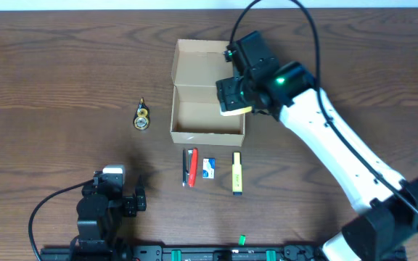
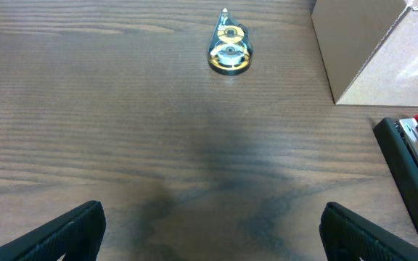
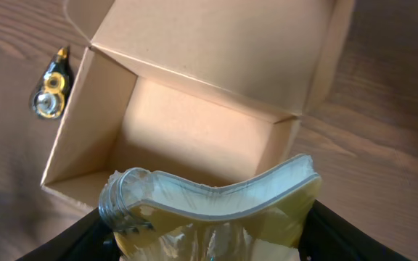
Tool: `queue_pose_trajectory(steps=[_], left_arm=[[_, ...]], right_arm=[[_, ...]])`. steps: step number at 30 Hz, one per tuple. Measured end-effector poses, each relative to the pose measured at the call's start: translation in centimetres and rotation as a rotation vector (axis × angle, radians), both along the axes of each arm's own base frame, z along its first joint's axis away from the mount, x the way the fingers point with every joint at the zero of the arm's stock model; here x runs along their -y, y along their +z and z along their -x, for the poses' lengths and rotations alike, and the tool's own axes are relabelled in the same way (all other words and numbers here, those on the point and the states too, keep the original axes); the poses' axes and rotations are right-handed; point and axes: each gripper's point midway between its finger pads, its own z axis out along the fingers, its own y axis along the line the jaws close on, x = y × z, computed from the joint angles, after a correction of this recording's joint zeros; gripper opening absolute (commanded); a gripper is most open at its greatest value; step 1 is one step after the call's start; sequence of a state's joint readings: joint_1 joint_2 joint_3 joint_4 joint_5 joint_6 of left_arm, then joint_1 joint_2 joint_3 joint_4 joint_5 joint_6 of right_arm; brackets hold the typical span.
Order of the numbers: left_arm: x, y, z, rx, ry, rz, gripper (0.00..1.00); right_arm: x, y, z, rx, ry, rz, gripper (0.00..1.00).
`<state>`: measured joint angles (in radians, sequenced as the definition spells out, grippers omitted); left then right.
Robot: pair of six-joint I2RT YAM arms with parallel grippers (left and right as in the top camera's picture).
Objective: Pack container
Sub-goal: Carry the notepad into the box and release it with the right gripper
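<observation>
The container (image 1: 206,132) is an open tan cardboard box with its flap lid folded back; it also shows in the right wrist view (image 3: 187,134) and, as a corner, in the left wrist view (image 2: 369,51). My right gripper (image 1: 236,101) is shut on a pale yellow pad in clear plastic wrap (image 3: 216,210), held above the box's right rim. My left gripper (image 2: 209,232) is open and empty, low over the table at the front left.
A clear correction tape dispenser (image 1: 142,116) lies left of the box. In front of the box lie a black and red pen pair (image 1: 189,167), a small blue-white item (image 1: 209,168) and a yellow highlighter (image 1: 236,172).
</observation>
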<state>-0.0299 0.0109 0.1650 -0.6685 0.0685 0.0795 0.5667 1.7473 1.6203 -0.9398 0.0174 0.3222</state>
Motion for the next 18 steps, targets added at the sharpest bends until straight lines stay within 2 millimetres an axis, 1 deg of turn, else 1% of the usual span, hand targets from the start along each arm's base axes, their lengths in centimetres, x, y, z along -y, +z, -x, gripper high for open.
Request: queue_pose_trajectory(steps=[3, 8, 11, 18], left_arm=[[0.0, 0.0, 0.0, 0.0, 0.0, 0.0, 0.95], [0.0, 0.0, 0.0, 0.0, 0.0, 0.0, 0.95], [0.0, 0.0, 0.0, 0.0, 0.0, 0.0, 0.95], [0.0, 0.0, 0.0, 0.0, 0.0, 0.0, 0.95]], right_arm=[[-0.4, -1.9, -0.7, -0.028, -0.01, 0.013, 0.38], [-0.9, -5.9, -1.4, -0.093, -0.017, 0.051, 0.38], [-1.0, -7.6, -1.6, -0.121, -0.025, 0.065, 0.38], [-1.1, -9.6, -1.8, -0.155, -0.042, 0.077, 0.38]])
